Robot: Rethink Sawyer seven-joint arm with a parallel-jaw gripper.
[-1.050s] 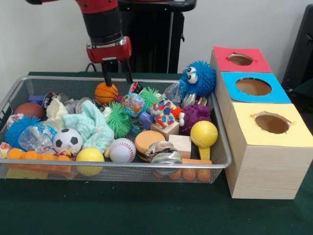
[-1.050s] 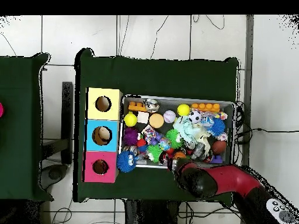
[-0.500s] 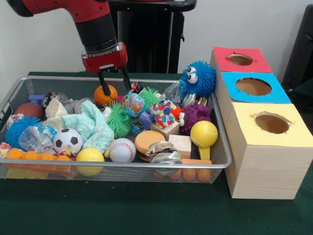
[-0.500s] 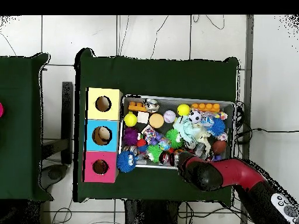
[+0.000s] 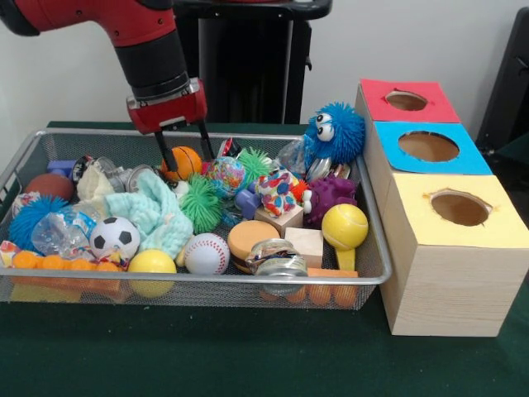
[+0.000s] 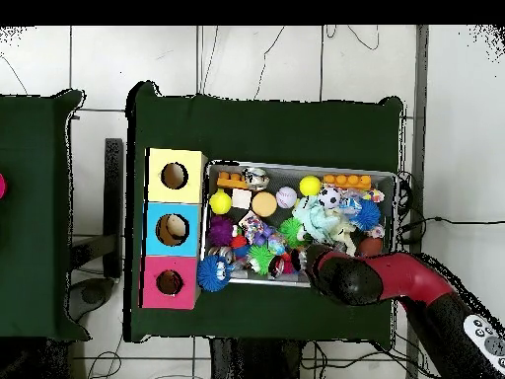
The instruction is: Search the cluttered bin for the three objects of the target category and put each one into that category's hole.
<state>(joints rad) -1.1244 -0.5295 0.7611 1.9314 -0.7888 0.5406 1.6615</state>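
Green table cover (image 5: 248, 364): fills the lower frame in the front view, bearing all else.

Wire mesh bin (image 5: 25, 161): left and centre, crowded with toys.

Wooden sorting box (image 5: 450, 281): right of the bin, touching or just beside its wall; three holes on top, pink (image 5: 406, 100) farthest back, blue (image 5: 428, 146) in the middle, yellow (image 5: 459, 208) nearest.

Red and black arm (image 5: 124, 25): enters from the upper left.

Gripper (image 5: 183, 157): fingers apart, straddling the small orange basketball (image 5: 185, 160) at the bin's back centre-left; whether they touch it cannot be told.

Other balls: yellow tennis ball (image 5: 345, 226) right of centre, baseball (image 5: 207, 253), soccer ball (image 5: 115, 236) and plain yellow ball (image 5: 152, 263) along the front.

Blue fuzzy creature (image 5: 335, 132): back right corner.
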